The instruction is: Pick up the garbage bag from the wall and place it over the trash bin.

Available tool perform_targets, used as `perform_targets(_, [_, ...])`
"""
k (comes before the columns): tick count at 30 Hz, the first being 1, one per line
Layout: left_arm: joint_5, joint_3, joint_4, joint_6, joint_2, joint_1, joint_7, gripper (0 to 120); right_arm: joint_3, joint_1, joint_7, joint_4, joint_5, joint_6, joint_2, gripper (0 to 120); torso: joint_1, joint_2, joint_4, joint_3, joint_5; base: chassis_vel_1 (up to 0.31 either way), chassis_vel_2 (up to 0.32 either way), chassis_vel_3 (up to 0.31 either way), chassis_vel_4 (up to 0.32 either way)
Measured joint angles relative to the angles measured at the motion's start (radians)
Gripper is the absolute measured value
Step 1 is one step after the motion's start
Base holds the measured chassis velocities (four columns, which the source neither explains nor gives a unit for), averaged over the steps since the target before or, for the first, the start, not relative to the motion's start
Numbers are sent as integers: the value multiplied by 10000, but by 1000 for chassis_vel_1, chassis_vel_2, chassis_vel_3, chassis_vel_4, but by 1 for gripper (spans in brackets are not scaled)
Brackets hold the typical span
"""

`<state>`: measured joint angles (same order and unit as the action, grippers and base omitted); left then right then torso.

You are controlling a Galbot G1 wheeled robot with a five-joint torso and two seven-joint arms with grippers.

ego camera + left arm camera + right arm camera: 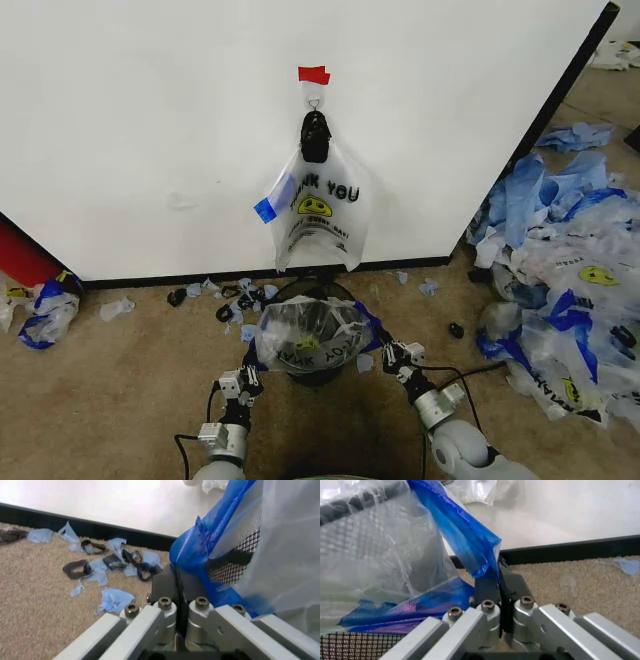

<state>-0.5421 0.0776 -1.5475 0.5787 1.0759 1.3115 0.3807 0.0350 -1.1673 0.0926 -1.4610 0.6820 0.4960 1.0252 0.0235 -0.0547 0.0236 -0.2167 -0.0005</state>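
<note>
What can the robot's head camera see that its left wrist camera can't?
Head camera alone: the top of a second bag hanging on the wall's hook under red tape, the big heap of bags, and the right gripper at the bin. Left wrist camera alone: the left gripper close up, shut on the garbage bag's blue edge. Both: the trash bin with the bag over it, carpet scraps, the wall.

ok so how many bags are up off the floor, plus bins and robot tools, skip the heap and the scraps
bags off the floor: 2, hanging bag and draped bag
bins: 1, bin
tools: 2, left tool and right tool, each shut on the draped bag's blue edge
total: 5
</note>
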Motion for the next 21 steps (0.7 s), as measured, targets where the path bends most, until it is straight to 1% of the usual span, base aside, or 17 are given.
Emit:
perform_targets(5, [66, -51, 52, 69, 43, -7, 0, 0, -32, 37, 121, 16, -27, 107, 112, 0, 0, 0, 0, -2, -5, 0, 0, 0, 0])
perform_targets(7, [158, -95, 84, 142, 17, -7, -57, 0, -60, 65, 297, 18, 36, 179, 151, 0, 0, 0, 2, -2, -19, 0, 0, 0, 0])
perform_targets(10, [297, -124, 172, 189, -21, -5, -119, 0, -69, 123, 447, 115, 31, 258, 183, 0, 0, 1, -1, -3, -13, 0, 0, 0, 0])
perform_targets(12, [385, -137, 271, 267, -7, -27, -216, 10, -78, 196, 549, 270, -14, 334, 236, 0, 0, 1, -1, -3, -15, 0, 0, 0, 0])
perform_targets(14, [436, -175, 374, 328, 72, -67, -315, 15, -103, 231, 567, 394, -73, 357, 310, 0, 0, 1, -1, -4, -13, 0, 0, 0, 0])
perform_targets(15, [460, -211, 428, 364, 127, -98, -383, 22, -117, 237, 536, 458, -163, 368, 348, 0, 0, 1, -1, -3, -13, 0, 0, 0, 0])
perform_targets(16, [460, -211, 428, 364, 127, -98, -383, 22, -117, 237, 536, 458, -163, 368, 348, 0, 0, 1, -1, -3, -13, 0, 0, 0, 0])
perform_targets(19, [481, -288, 488, 427, 221, -130, -496, 34, -149, 212, 306, 631, -607, 366, 375, 0, 0, 1, 0, -4, -15, 0, 0, 0, 0])
perform_targets(20, [510, -311, 484, 444, 224, -123, -501, 38, -159, 175, 264, 640, -762, 341, 359, 1, 0, 1, 0, -3, -13, 0, 0, 0, 0])
perform_targets(21, [564, -331, 420, 453, 183, -79, -502, 44, -184, 123, 261, 625, -863, 331, 317, 7, 0, 1, 1, -3, -11, 0, 0, 0, 0])
